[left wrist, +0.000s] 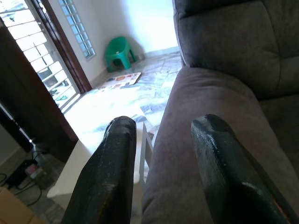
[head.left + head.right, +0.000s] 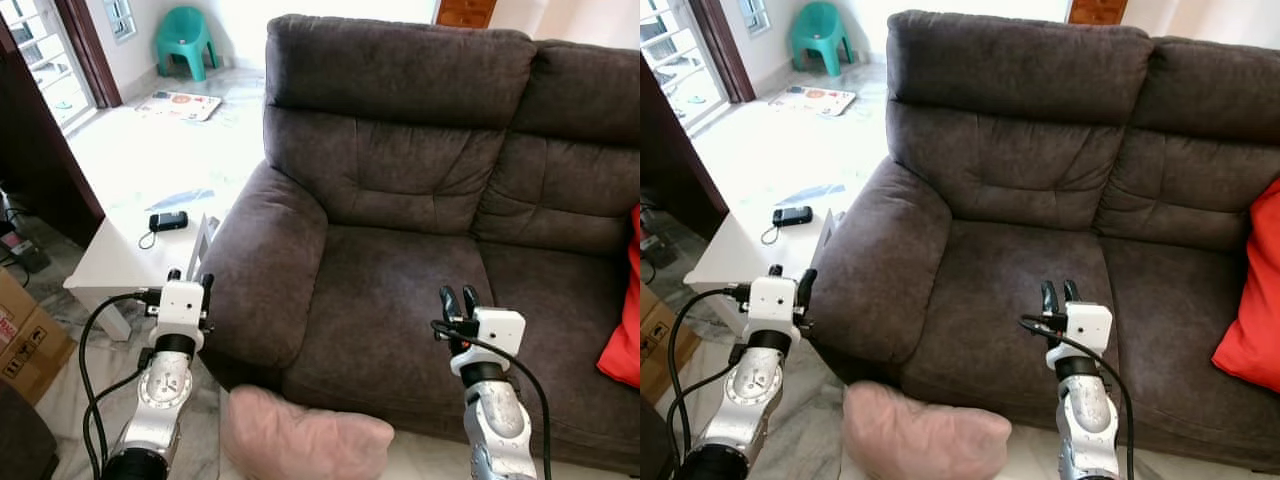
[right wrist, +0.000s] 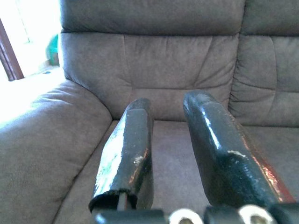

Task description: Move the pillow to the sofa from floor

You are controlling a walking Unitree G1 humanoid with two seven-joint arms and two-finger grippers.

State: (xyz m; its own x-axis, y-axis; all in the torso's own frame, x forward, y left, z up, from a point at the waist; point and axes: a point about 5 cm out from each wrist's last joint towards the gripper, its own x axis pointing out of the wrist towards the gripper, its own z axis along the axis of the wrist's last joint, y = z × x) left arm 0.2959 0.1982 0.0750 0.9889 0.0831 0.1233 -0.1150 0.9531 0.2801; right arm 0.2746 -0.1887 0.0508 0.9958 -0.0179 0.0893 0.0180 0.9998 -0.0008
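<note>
A pale pink pillow (image 2: 300,438) lies on the floor against the front of the dark brown sofa (image 2: 400,300), below and between my two arms. My left gripper (image 2: 190,278) is raised beside the sofa's left armrest (image 2: 262,270), fingers (image 1: 110,172) open with nothing between them. Over the front of the left seat cushion, my right gripper (image 2: 458,300) is held up, its fingers (image 3: 128,154) open and empty. Both grippers are above the pillow and apart from it.
A red cushion (image 2: 625,330) rests at the sofa's right end. A white low table (image 2: 120,260) with a small black device (image 2: 168,221) stands left of the armrest. Cardboard boxes (image 2: 25,335) sit at far left. A green plastic chair (image 2: 187,40) and play mat lie beyond.
</note>
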